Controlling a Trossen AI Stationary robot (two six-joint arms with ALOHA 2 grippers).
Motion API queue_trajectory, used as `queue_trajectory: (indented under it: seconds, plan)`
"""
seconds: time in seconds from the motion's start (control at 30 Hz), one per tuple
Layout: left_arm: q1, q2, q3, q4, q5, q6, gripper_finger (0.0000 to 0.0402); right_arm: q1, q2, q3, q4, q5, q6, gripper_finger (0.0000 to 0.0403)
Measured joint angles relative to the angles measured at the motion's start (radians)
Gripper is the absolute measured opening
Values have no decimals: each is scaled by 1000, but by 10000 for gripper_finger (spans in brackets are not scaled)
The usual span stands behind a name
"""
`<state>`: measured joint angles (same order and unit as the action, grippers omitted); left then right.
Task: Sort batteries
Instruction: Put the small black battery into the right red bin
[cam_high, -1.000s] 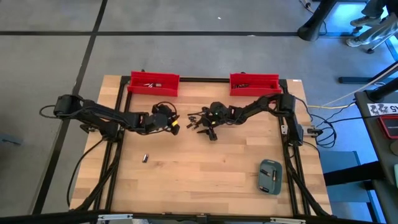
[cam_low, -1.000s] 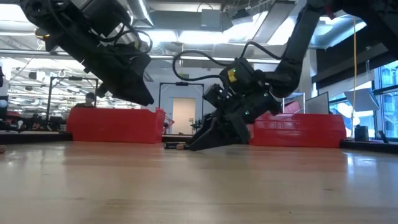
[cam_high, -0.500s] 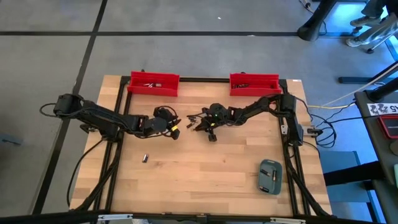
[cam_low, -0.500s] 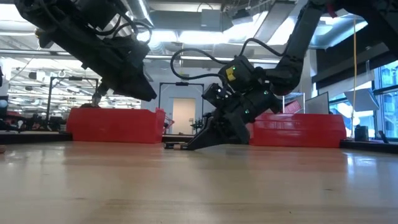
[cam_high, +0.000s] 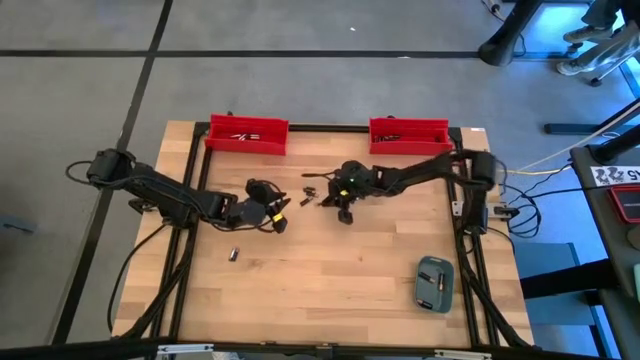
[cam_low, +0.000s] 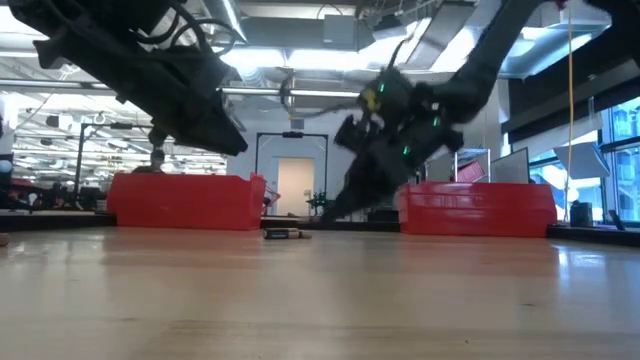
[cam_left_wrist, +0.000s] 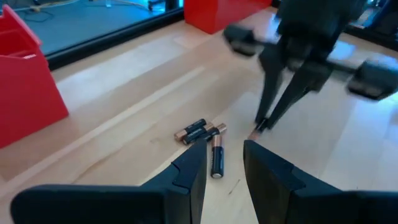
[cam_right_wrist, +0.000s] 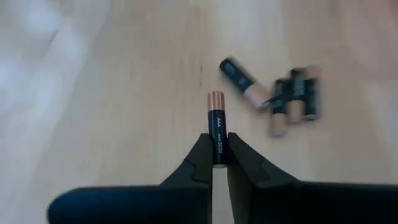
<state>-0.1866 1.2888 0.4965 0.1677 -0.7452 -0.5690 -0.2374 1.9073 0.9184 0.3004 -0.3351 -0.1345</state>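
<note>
Light wooden tabletop (cam_high: 330, 280), two red plastic bins at the far edge. Left gripper (cam_left_wrist: 224, 165) hangs partly open with nothing in it, near a small cluster of dark copper-tipped batteries (cam_left_wrist: 202, 134). Right gripper (cam_right_wrist: 219, 163) is pinched tight on one black AAA battery (cam_right_wrist: 217, 127), lifted just beside that cluster.
</note>
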Motion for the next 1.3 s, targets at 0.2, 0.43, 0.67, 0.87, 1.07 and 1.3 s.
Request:
queue_trajectory:
  seconds: [0.2, 0.43, 0.67, 0.87, 1.07, 1.3]
  plan:
    - [-13, 0, 0, 0, -11, 0, 95, -13, -231, 2, -210, 218, -1, 20]
    - [-13, 0, 0, 0, -33, 5, 95, -241, -502, 3, -460, 385, 81, 16]
    - [-13, 0, 0, 1, -44, 8, 95, -576, -541, 4, -691, 324, 183, 17]
    - [-13, 0, 0, 1, -45, 7, 95, -707, -522, 3, -760, 323, 171, 18]
    - [-13, 0, 0, 1, -45, 1, 95, -793, -519, 3, -781, 315, 168, 18]
    - [-13, 0, 0, 2, -45, -4, 95, -830, -422, 4, -822, 238, 179, 19]
